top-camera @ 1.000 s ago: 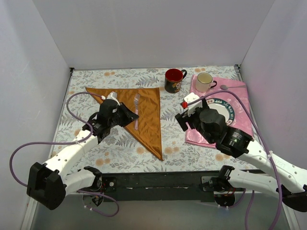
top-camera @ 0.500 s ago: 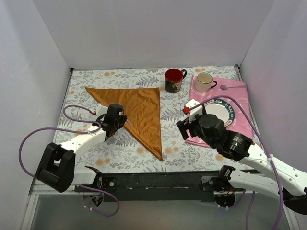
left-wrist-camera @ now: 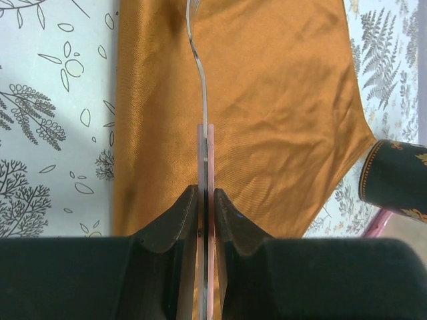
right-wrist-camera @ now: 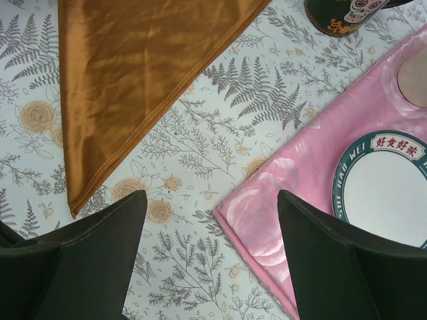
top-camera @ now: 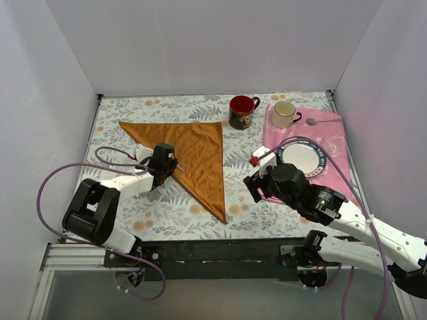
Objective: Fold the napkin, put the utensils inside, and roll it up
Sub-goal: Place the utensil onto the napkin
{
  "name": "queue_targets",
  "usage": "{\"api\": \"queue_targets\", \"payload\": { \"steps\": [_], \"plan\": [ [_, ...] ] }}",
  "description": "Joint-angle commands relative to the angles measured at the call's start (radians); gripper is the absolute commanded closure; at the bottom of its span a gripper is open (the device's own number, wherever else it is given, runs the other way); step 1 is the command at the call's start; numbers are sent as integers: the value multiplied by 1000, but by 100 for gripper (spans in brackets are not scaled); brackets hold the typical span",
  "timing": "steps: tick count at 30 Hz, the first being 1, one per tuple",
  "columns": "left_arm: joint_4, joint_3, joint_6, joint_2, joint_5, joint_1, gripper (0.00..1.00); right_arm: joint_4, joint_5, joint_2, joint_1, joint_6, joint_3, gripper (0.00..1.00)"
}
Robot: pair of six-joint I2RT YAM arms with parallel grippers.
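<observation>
The rust-orange napkin point(top-camera: 197, 157) lies folded into a triangle on the floral table cover; it also shows in the left wrist view point(left-wrist-camera: 267, 100) and the right wrist view point(right-wrist-camera: 133, 73). My left gripper point(top-camera: 167, 163) sits low at the napkin's left slanted edge. In the left wrist view it point(left-wrist-camera: 207, 193) is shut on the handle of a silver fork point(left-wrist-camera: 202, 100), which reaches forward over the napkin. My right gripper point(top-camera: 255, 181) is open and empty. In the right wrist view it point(right-wrist-camera: 212, 200) hangs over bare table by the near corner of the pink cloth point(right-wrist-camera: 280, 173).
A dark red mug point(top-camera: 241, 111) stands just right of the napkin's back right corner. A cream mug point(top-camera: 285, 114), a small plate point(top-camera: 303, 159) and a spoon point(top-camera: 313, 121) rest on the pink cloth point(top-camera: 333, 130). White walls close the sides and back.
My left arm dropped lower and shifted to the napkin's slanted edge; the fork no longer lies in the napkin's middle. My right gripper drew back toward the near edge, uncovering the plate.
</observation>
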Motion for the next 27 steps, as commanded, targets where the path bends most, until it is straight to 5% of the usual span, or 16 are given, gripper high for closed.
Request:
{"api": "queue_targets", "payload": {
  "steps": [1, 15, 21, 27],
  "plan": [
    [56, 49, -190, 32, -34, 5, 100, 34, -9, 5, -3, 8, 12, 13],
    [110, 33, -178, 74, -54, 6, 100, 46, -46, 28, -3, 20, -2, 13],
    [93, 39, -173, 72, -23, 6, 75, 51, -56, 39, -3, 20, 7, 13],
    [47, -1, -209, 7, 15, 8, 38, 69, -72, 62, -3, 20, 15, 13]
  ]
}}
